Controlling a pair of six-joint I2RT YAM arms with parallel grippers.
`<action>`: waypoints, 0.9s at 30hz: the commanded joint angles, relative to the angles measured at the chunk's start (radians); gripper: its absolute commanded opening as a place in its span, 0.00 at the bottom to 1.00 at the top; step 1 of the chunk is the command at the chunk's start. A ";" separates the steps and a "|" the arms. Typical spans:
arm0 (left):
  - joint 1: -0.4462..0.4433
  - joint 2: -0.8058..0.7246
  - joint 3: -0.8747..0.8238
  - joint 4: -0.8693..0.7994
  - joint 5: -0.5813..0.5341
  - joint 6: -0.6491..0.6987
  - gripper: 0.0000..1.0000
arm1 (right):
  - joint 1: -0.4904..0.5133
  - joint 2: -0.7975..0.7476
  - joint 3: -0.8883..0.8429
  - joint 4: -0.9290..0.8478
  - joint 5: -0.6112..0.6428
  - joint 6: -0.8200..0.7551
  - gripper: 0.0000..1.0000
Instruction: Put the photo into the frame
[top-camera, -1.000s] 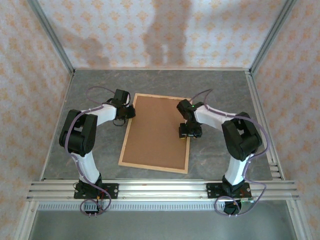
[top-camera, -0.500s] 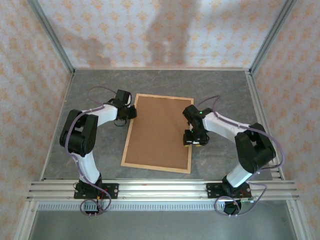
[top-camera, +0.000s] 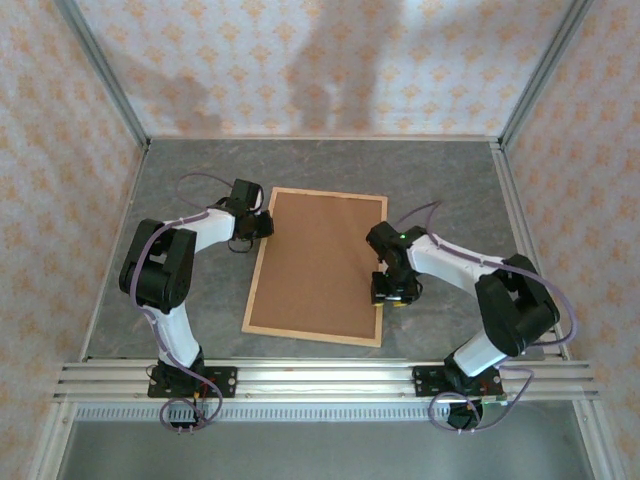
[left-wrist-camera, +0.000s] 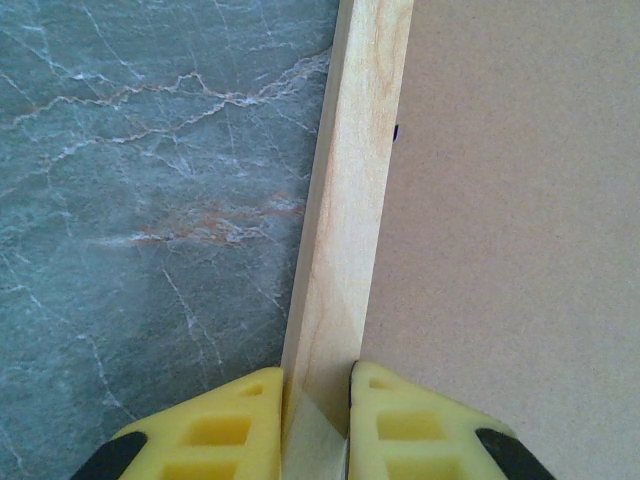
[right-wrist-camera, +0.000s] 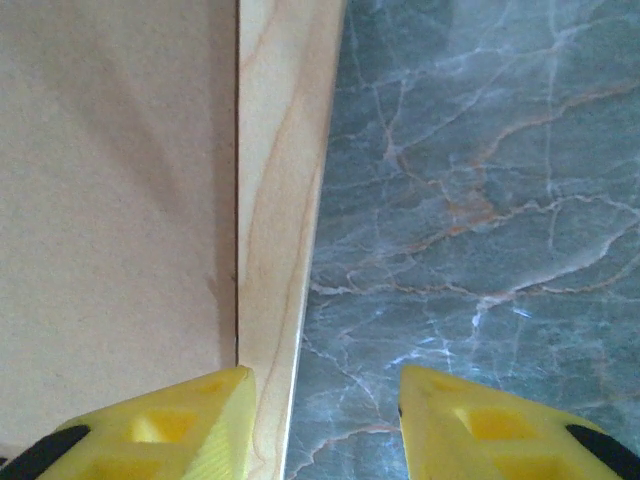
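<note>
The frame, made of thin pale wood strips, lies flat on the table with a brown backing board inside it. The photo is hidden. My left gripper is shut on the frame's left strip, one yellow finger on each side of it. My right gripper stands open over the right strip. Its left finger sits at the strip's inner edge, over the board. Its right finger is out over the bare table, well clear of the wood.
The grey marbled tabletop surrounds the frame. Patterned walls with metal posts close in the back and sides. An aluminium rail carrying both arm bases runs along the near edge.
My right gripper has slid along the right strip toward the near edge and its jaws have narrowed. The frame has shifted slightly to the right. The left gripper has kept its hold.
</note>
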 joint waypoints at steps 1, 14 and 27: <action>-0.021 0.047 -0.031 -0.086 0.002 -0.014 0.17 | 0.006 0.026 0.000 0.024 0.028 0.016 0.42; -0.021 0.050 -0.030 -0.086 0.008 -0.013 0.17 | 0.023 0.092 -0.008 0.074 0.012 0.026 0.41; -0.022 0.047 -0.032 -0.083 0.011 -0.015 0.17 | 0.038 0.136 -0.104 0.222 -0.006 0.052 0.36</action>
